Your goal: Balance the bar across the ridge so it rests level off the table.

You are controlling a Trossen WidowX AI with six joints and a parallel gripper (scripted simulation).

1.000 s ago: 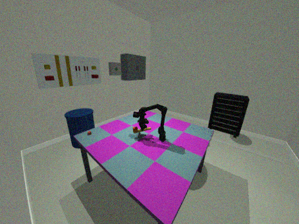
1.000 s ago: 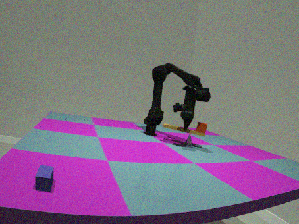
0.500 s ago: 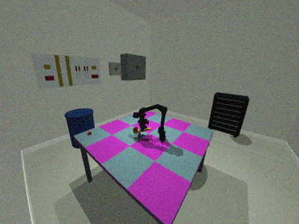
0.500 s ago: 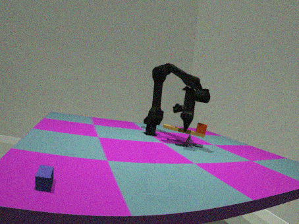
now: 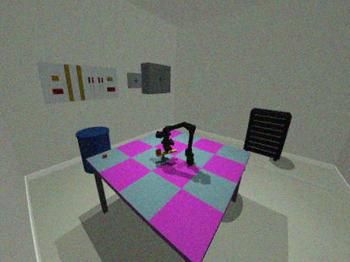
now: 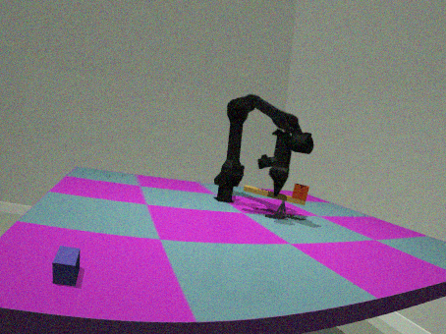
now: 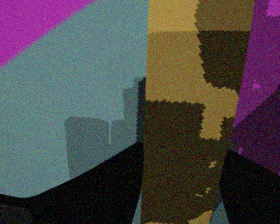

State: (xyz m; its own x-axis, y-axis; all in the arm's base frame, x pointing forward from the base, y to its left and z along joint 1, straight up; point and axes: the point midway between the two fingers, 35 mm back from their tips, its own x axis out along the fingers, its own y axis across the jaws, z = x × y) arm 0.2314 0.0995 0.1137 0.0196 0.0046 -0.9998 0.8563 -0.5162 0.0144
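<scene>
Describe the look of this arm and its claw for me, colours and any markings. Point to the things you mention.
The arm (image 5: 193,139) (image 6: 235,140) is black throughout, with slim links and bulky rounded joints. The claw (image 6: 277,193) is black too, tapering downward. I can't make out any markings or cables.

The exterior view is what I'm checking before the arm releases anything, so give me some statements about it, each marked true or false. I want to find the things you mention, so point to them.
1. The gripper (image 6: 277,194) is shut on the yellow bar (image 6: 252,190). True.
2. An orange block (image 6: 301,193) sits near the middle of the bar. False: it sits toward one end.
3. The blue block (image 6: 66,266) stands on a magenta square. True.
4. The bar lies flat on the table (image 6: 226,281). False: it is held above the table.
5. The small dark ridge (image 6: 282,209) stands below the gripper in this view. True.
6. The blue block rests on the bar. False: it stands on the table, apart from the bar.
</scene>
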